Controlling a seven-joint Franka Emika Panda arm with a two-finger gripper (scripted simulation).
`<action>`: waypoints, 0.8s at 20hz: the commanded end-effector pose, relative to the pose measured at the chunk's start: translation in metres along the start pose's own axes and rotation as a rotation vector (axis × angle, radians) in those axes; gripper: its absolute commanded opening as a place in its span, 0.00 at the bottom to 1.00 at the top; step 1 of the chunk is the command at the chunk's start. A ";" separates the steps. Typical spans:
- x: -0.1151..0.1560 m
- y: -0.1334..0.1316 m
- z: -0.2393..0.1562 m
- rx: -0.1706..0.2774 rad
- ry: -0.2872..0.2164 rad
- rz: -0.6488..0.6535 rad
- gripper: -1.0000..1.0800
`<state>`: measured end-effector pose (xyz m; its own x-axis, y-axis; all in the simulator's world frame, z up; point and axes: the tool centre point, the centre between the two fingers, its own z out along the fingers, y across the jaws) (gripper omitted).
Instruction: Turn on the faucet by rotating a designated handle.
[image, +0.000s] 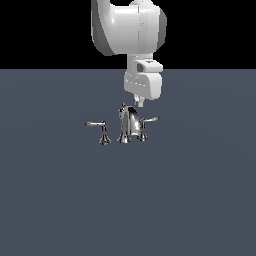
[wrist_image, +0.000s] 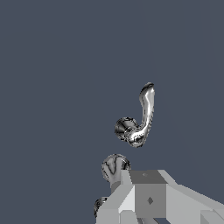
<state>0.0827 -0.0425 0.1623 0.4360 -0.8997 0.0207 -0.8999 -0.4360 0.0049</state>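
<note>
The chrome faucet (image: 129, 125) stands mid-floor, its arched spout with a top knob between two lever handles. The handle (image: 149, 121), on the exterior view's right, has a slim lever slanting slightly upward from a short post. The other handle (image: 97, 124), on the exterior view's left, has a level lever. My gripper (image: 140, 102) hangs just above and behind the spout and the handle, touching neither. Its fingers look pressed together and hold nothing. The wrist view shows the other handle (wrist_image: 142, 118), the spout's base, and part of the handle and the gripper (wrist_image: 146, 183) at the picture's edge.
The faucet stands alone on a flat blue-grey floor (image: 60, 200). The white arm (image: 130, 27) comes down from above and behind the faucet.
</note>
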 end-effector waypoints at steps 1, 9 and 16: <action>0.015 -0.007 0.016 0.000 -0.003 0.055 0.00; 0.052 -0.019 0.053 0.001 -0.014 0.181 0.00; 0.067 -0.022 0.068 0.002 -0.020 0.233 0.00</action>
<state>0.1306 -0.0929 0.0979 0.2249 -0.9744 0.0022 -0.9744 -0.2249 0.0014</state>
